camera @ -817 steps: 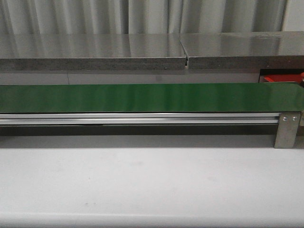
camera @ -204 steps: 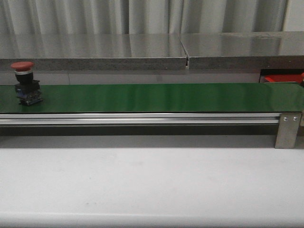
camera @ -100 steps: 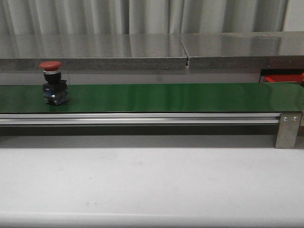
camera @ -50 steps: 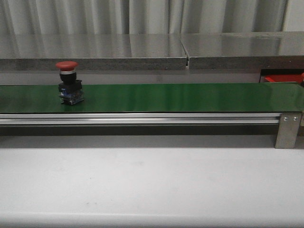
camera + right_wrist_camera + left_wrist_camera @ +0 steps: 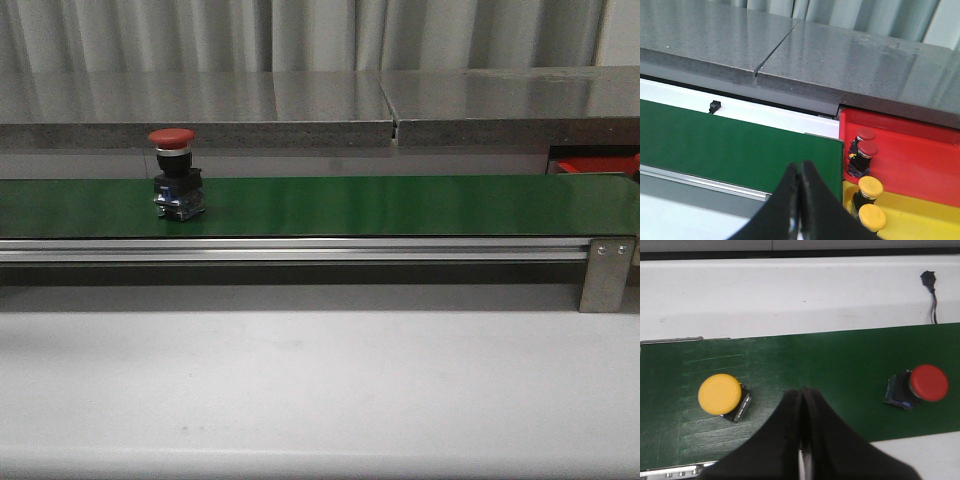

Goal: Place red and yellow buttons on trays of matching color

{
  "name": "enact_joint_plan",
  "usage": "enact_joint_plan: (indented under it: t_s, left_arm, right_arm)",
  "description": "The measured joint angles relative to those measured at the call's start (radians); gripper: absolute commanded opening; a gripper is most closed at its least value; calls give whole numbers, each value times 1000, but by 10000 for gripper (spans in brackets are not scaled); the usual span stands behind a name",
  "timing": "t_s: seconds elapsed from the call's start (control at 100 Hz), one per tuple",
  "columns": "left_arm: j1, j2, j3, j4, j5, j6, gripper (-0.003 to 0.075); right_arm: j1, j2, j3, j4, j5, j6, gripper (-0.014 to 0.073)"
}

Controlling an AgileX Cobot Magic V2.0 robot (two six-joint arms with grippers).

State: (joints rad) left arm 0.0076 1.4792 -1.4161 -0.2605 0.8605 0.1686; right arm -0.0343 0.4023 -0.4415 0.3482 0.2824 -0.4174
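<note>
Left wrist view: left pincer [image 5: 802,405] closed, empty, above belt [image 5: 840,365].

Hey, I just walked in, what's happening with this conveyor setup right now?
Nothing is being held at this moment. A red mushroom-head push button stands on the green conveyor belt, and the left wrist view shows a yellow mushroom-head push button on the belt too. Both the left gripper and right gripper are shut and empty. Past the belt's end, the red tray and yellow tray each hold two matching buttons.
</note>
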Motion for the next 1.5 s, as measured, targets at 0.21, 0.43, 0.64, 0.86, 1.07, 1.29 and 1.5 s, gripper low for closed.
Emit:
enact_joint_plan:
  t_s: [0.21,0.43,0.64,0.86,1.07,1.29,1.5]
  left_arm:
    - [-26,-165,137,0,-16,4,-20]
    - [-28,-378,293,0,-39,4,-20]
    - [-28,-597,446,0,-41,6,-20]
    - [-28,-811,572,0,-45,6,-20]
    - [-28,-911,610,4,-45,6,-20]
    - [-28,-918,612,3,-47,6,-20]
    - [-28,-918,612,3,-47,6,-20]
  right_arm:
    - [0,0,0,0,2,0,-67]
    - [0,0,0,0,27,0,-67]
    - [0,0,0,0,32,0,-67]
    - [0,0,0,0,42,0,-67]
    - [24,62,-33,0,52,0,-67]
    - [120,231,-168,-29,117,0,-66]
    - [204,436,-320,-38,190,0,3]
